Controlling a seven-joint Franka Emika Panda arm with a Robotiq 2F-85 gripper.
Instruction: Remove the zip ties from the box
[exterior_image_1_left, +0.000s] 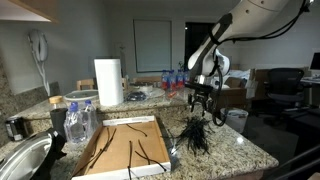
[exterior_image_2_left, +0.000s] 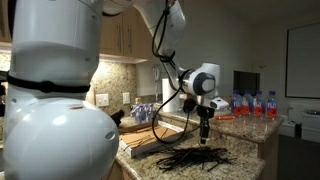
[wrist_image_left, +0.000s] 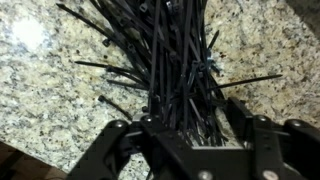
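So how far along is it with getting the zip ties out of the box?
Mostly done: a big bunch of zip ties lies on the granite counter beside the box. In hand: the claw hangs open right over that bunch, with nothing lifted. Left: a few stray ties lie in the box and probably need another trip.

Both exterior views are dim and soft, shadows faint; in an exterior view the white robot base (exterior_image_2_left: 50, 110) looms blurred at nine o'clock. In the wrist view the granite counter (wrist_image_left: 50, 90) is sharp, palest toward eleven o'clock; the claw (wrist_image_left: 190, 138) at six o'clock is dark and blurred.
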